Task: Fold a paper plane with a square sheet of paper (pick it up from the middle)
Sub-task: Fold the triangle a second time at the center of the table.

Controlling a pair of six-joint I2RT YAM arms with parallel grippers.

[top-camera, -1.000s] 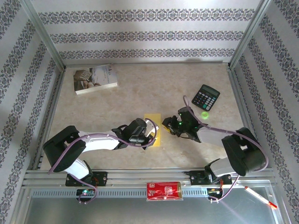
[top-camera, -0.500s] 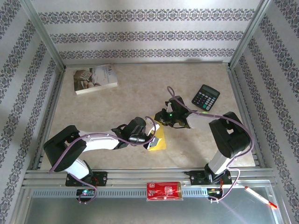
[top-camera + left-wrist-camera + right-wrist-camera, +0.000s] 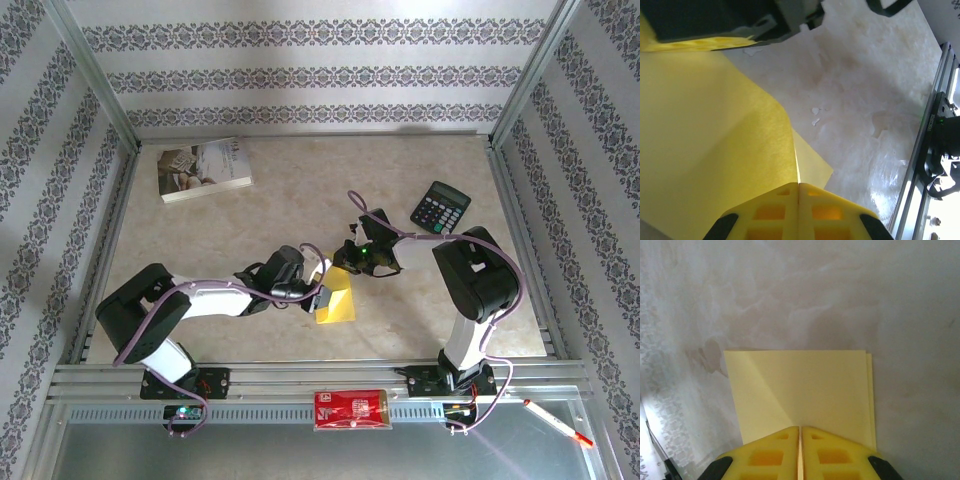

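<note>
The folded yellow sheet of paper (image 3: 338, 300) sits near the middle of the desk (image 3: 250, 230), towards its near edge, held between the two arms. The left claw (image 3: 799, 189) is pressed narrow, its yellow fingers meeting with a corner of the sheet nipped in the seam. In the left wrist view the paper spreads away from the fingers as a broad yellow face, with a second layer peeking out at its lower right.

The right claw (image 3: 800, 431) is still closing on the sheet's edge. Its own camera shows a rectangular face of paper with a diagonal crease running from the upper left down to the fingers, and a thin extra layer along the right side. From above, this claw is at the far end of the sheet and the left claw grips the left side. The sheet looks lifted where the left claw holds it, though whether its near edge rests on the desk is hard to tell.

A white printed book (image 3: 203, 168) lies at the far left, a black calculator (image 3: 440, 208) at the far right, well apart from the paper. A red packet (image 3: 350, 408) lies on the metal ledge between the arm bases.
</note>
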